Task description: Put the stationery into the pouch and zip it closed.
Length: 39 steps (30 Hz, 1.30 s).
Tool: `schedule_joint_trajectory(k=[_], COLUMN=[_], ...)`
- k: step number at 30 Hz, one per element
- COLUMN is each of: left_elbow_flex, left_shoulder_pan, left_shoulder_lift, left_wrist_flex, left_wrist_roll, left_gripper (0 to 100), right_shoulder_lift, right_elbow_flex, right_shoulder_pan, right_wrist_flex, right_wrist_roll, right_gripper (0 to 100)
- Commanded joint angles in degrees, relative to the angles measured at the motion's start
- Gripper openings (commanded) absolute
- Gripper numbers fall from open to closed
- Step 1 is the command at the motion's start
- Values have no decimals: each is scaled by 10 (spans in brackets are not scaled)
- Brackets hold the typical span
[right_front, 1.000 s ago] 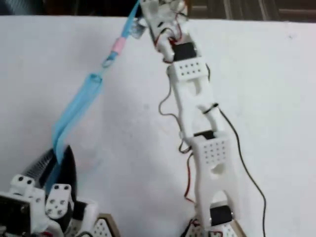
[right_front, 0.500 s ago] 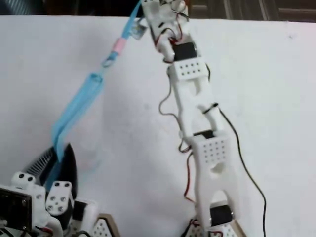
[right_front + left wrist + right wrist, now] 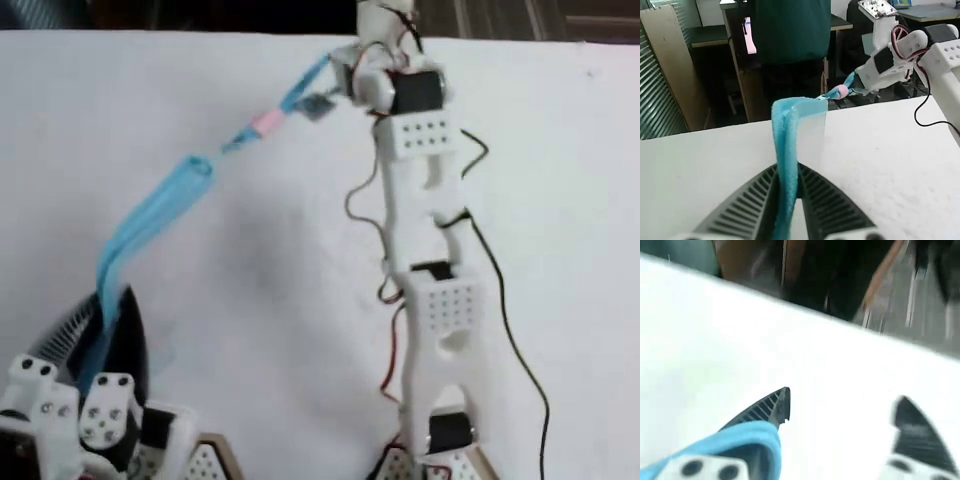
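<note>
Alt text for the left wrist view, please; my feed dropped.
The left gripper is shut on a blue pouch that rises edge-on above the white table. From its far end a strap with a pink bead runs to the right gripper near the table's far edge.

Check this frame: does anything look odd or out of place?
Yes. The pouch is off the table, stretched into a taut strip between the left gripper, shut on one end, and the right gripper at its pink-beaded strap.

Left gripper [image 3: 788,172] clamped on blue pouch [image 3: 790,125] edge; pink-beaded zip pull [image 3: 841,91] reaches right gripper [image 3: 862,82] at white table [image 3: 880,150] far edge.
</note>
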Motion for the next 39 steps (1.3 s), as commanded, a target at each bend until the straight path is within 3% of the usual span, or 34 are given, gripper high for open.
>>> schedule_joint_trajectory(k=[1, 4, 10, 19, 25, 27, 30, 39], left_elbow_flex=[4, 33, 113, 221, 244, 255, 280, 365], left_shoulder_pan=[-2, -2, -2, -2, -3, -3, -3, -25], left_shoulder_lift=[-4, -4, -4, -3, -3, -3, -3, 0], left_wrist_flex=[-37, -64, -149, -255, -293, -292, -297, -439], left_wrist_roll=[2, 2, 1, 1, 1, -5, -71, -92], left_gripper=[23, 23, 23, 23, 23, 24, 24, 27], right_shoulder_lift=[-52, -68, -111, -204, -271, -298, -340, -444], right_elbow_flex=[-71, -129, -191, -183, -102, -80, -59, 20], right_shoulder_pan=[-26, -64, -127, -255, -291, -290, -266, -87], right_wrist_flex=[138, 209, 206, 208, 208, 207, 207, 207], right_wrist_roll=[4, 4, 4, 3, -2, -2, -2, -3], right_gripper=[501, 501, 501, 501, 501, 501, 501, 501])
